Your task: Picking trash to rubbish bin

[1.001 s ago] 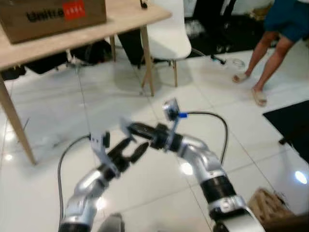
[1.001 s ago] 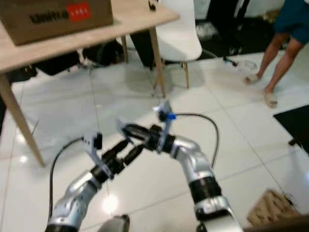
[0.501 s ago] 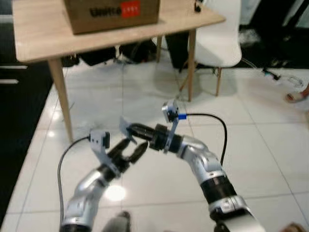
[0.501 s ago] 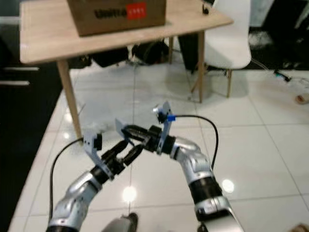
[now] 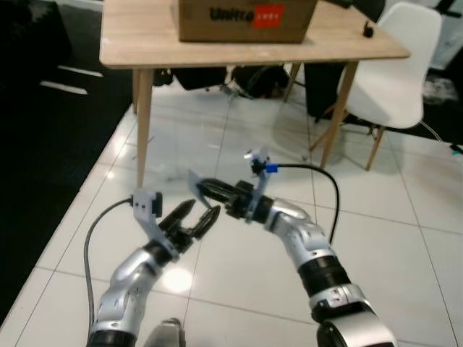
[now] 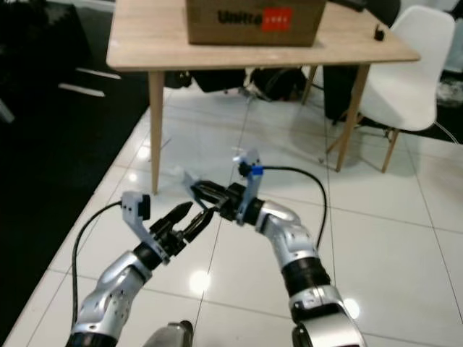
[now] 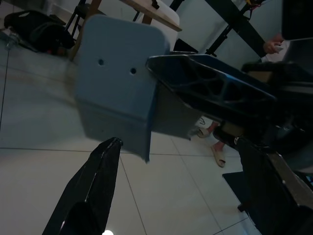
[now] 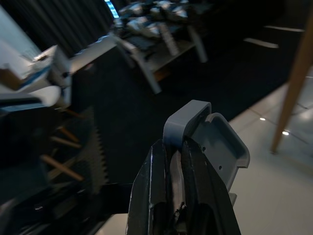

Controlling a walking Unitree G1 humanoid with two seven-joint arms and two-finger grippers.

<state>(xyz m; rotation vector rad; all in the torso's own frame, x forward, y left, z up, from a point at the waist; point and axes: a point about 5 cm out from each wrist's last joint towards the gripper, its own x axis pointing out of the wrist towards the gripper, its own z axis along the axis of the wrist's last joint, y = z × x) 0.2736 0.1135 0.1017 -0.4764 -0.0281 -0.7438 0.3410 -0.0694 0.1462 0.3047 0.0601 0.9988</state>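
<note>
Both arms are raised in front of me above the white tiled floor. My right gripper is shut on a flat grey plastic piece with two small holes; the right wrist view shows the same piece pinched between the black fingers. My left gripper sits just below and beside it, open, with nothing in it. In the left wrist view the grey piece is beyond the tips of the spread left fingers.
A wooden table with a cardboard box stands ahead, with bags under it. A white chair is at the right. A dark floor area lies to the left. A person's sandalled foot shows in the left wrist view.
The camera has swung left: the table and chair slid right and the person left the eye views. Both arms kept their pose, the right still holding the grey piece.
</note>
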